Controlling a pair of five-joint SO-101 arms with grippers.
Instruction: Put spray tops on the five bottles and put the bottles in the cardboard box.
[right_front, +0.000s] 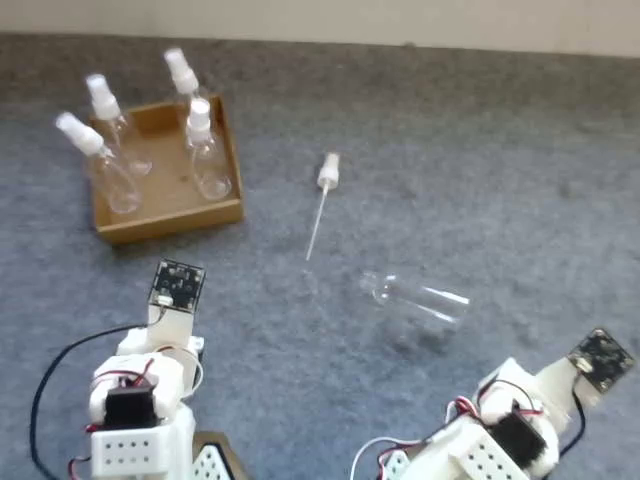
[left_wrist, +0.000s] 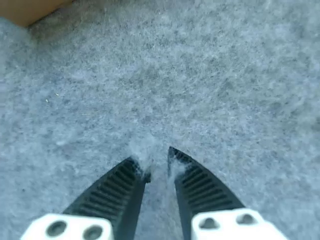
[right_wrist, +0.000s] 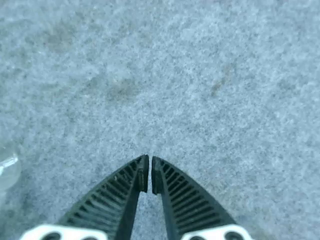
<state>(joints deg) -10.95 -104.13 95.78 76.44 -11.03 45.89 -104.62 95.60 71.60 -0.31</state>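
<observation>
My left tool (left_wrist: 155, 160) hangs slightly parted and empty over the grey surface (right_front: 480, 150). My right tool (right_wrist: 150, 160) is clenched on nothing. Four capped bottles (right_front: 205, 150) stand in the cardboard box (right_front: 170, 222) at ten o'clock. The fifth bottle (right_front: 420, 297) lies uncapped, at five o'clock from the loose spray top (right_front: 327, 175).

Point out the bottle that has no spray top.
The bottle lying on the carpet outside the cardboard box; the other four stand capped inside it.

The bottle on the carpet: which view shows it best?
The high view: the bottle lies on its side, whole and without a top. The right wrist view catches a clear sliver at the edge, probably the bottle.
</observation>
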